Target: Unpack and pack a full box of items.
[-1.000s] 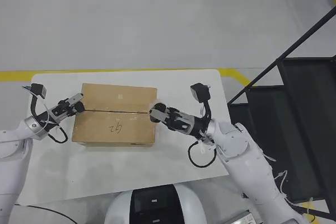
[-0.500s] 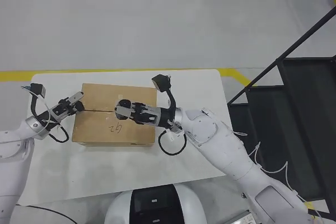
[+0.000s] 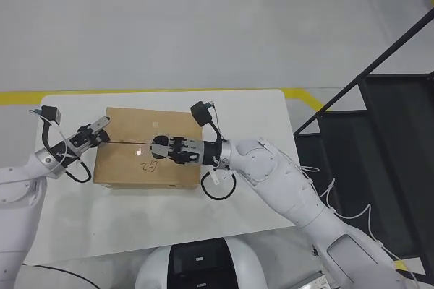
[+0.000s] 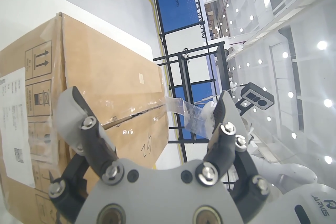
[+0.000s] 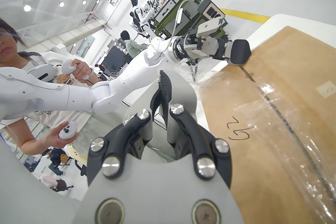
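Over the box [image 3: 130, 172], right end effector [image 3: 156, 147] pinches lifted tape [image 4: 189, 114]; left end effector [image 4: 147, 97] gapes wide.

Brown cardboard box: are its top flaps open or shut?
Shut. The flaps of the brown cardboard box lie flat, meeting at a middle seam with wrinkled clear tape along it.

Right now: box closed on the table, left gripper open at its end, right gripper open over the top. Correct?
Not quite: the right gripper is shut, jaws pressed together, as the right wrist view shows. The rest stands: the box is closed on the table, and the left gripper is open at its end.
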{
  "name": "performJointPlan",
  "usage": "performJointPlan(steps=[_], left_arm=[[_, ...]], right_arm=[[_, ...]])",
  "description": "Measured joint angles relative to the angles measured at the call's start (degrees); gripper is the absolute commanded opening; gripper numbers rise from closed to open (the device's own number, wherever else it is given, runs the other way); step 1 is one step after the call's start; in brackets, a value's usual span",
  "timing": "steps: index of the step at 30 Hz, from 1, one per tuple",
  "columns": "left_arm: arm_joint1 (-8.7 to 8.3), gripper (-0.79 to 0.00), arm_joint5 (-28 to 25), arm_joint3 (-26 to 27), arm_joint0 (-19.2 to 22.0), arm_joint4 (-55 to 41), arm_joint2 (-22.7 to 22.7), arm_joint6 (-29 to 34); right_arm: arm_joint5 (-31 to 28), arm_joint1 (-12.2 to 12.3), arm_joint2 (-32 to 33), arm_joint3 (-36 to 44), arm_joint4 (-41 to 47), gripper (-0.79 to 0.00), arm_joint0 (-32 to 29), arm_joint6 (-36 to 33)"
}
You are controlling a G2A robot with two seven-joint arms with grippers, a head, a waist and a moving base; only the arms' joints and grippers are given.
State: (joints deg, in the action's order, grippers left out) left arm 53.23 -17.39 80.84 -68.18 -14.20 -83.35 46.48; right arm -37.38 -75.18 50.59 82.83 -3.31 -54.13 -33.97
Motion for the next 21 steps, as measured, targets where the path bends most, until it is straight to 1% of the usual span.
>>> performJointPlan(steps=[14, 17, 21], left_arm=[[0.24, 0.000, 0.07, -0.20, 0.19, -0.02, 0.00, -1.18], [0.34, 0.000, 0.35, -0.38, 0.48, 0.31, 0.36, -1.36], [0.46, 0.000, 0.45, -0.37, 0.70, 0.56, 0.76, -1.51]], right_arm=[[0.41, -0.07, -0.13, 0.49, -0.18, -0.785, -0.17, 0.48], [0.22, -0.62, -1.10, 0.01, 0.52, -0.785, 0.43, 2.35], [0.20, -2.02, -4.22, -4.40, 1.37, -0.785, 3.39, 3.17]])
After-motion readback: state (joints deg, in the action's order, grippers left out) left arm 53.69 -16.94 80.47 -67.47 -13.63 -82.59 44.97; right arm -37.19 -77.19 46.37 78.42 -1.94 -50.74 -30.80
